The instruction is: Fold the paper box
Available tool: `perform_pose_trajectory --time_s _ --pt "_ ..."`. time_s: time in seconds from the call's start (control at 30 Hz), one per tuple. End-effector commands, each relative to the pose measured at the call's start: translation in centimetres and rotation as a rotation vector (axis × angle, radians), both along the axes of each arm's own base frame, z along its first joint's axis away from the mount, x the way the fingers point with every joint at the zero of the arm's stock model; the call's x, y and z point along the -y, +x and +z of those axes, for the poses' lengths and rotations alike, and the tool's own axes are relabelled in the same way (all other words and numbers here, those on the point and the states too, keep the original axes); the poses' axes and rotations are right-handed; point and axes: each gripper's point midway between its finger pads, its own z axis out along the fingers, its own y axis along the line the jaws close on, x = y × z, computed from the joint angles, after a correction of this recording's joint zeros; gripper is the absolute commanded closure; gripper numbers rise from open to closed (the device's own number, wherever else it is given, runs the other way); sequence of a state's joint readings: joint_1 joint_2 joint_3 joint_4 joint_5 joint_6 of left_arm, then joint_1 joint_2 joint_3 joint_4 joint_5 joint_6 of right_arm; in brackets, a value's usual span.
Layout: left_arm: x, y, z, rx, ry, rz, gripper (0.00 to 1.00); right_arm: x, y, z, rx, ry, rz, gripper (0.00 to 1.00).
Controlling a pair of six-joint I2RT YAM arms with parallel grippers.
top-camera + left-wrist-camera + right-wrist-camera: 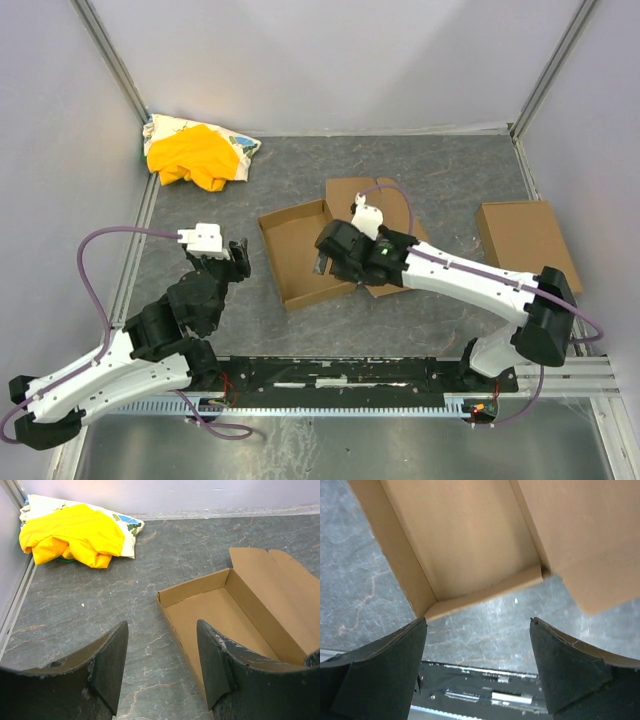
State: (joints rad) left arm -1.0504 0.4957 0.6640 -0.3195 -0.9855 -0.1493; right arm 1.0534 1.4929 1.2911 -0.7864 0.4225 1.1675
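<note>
The paper box (297, 258) lies open in the middle of the table, a shallow brown tray with raised walls and its lid flap (385, 200) lying flat behind and to the right. My right gripper (338, 274) is open and empty, hovering over the tray's near right corner and pointing toward the near edge. In the right wrist view the tray's near wall (485, 592) sits just beyond my open gripper (477, 625). My left gripper (240, 262) is open and empty, left of the box. The left wrist view shows it (162, 627) high above the table.
A yellow cloth bundle (196, 153) lies at the back left and shows in the left wrist view (75, 532). A smaller plain cardboard rectangle (525, 240) lies at the right. The arms' mounting rail (350, 375) runs along the near edge. Enclosure walls stand on three sides.
</note>
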Motion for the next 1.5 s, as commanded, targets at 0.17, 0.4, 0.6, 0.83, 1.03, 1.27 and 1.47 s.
perform_pose_trajectory --time_s 0.17,0.4,0.6,0.83,1.03,1.27,1.47 --pt "0.3 0.1 0.4 0.008 -0.079 0.007 0.36 -1.7 -2.9 -5.4 -0.198 -0.086 -0.269 0.2" --pt "0.1 0.0 0.4 0.014 -0.089 0.01 0.36 -0.9 -1.6 -6.1 -0.137 -0.04 -0.392 0.33" --pt "0.4 0.2 0.3 0.004 -0.071 0.007 0.36 -0.3 -1.6 -6.6 -0.137 -0.092 -0.419 0.32" --pt "0.4 0.2 0.2 0.005 -0.073 0.01 0.36 -1.1 -1.2 -8.4 -0.133 -0.072 -0.406 0.34" --pt "0.5 0.2 0.0 -0.001 -0.063 0.009 0.36 -2.1 -0.6 -9.4 -0.115 -0.068 -0.396 0.35" --pt "0.5 0.2 0.0 -0.001 -0.061 0.011 0.36 -2.8 -1.1 -11.1 -0.17 -0.123 -0.373 0.39" --pt "0.5 0.2 0.0 -0.001 -0.059 0.012 0.36 -1.4 -0.7 -10.5 -0.128 -0.172 -0.384 0.75"
